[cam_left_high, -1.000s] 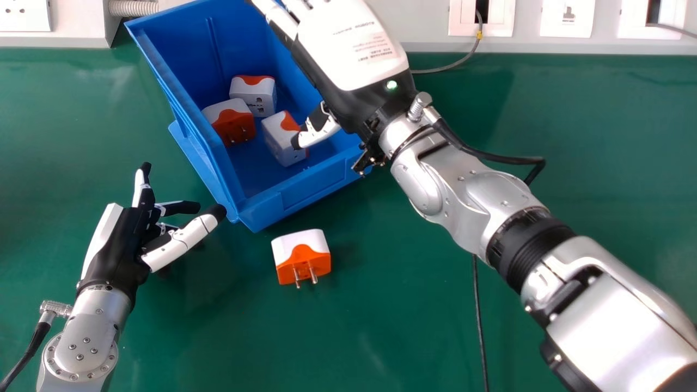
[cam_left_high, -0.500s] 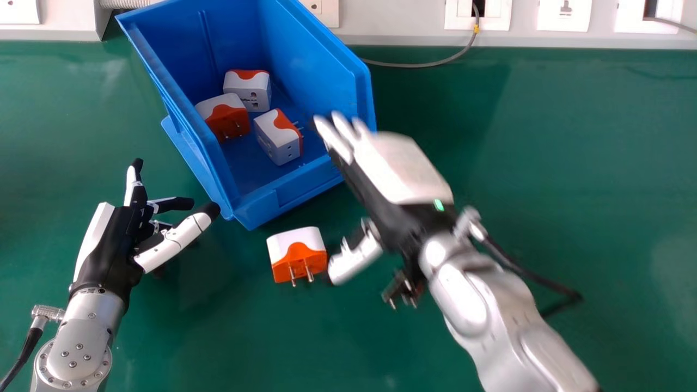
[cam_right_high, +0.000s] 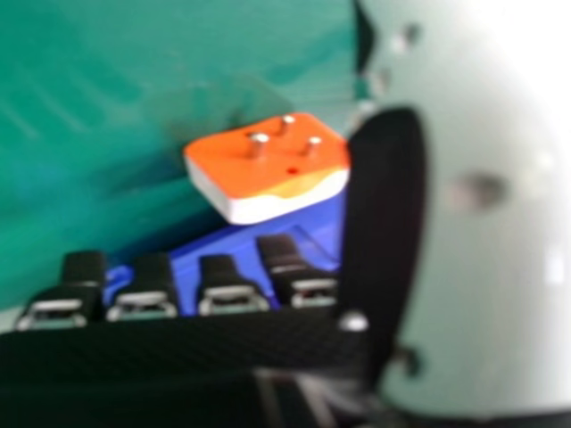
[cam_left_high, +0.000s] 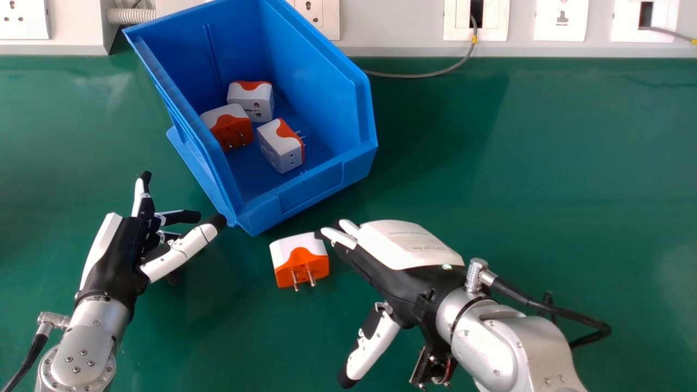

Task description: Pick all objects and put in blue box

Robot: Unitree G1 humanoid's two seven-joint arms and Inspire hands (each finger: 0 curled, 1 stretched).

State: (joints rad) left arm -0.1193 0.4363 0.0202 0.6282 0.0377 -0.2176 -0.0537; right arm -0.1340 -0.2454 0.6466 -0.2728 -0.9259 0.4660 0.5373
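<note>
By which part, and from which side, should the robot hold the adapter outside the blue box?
Probably grip the adapter by its left and right sides, the right hand coming from the robot's right: its pins jut toward the robot and the blue box stands just behind, leaving those flanks easier.

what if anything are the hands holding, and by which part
Nothing: the right hand is open, close to the loose plug adapter; the left hand is open too.
</note>
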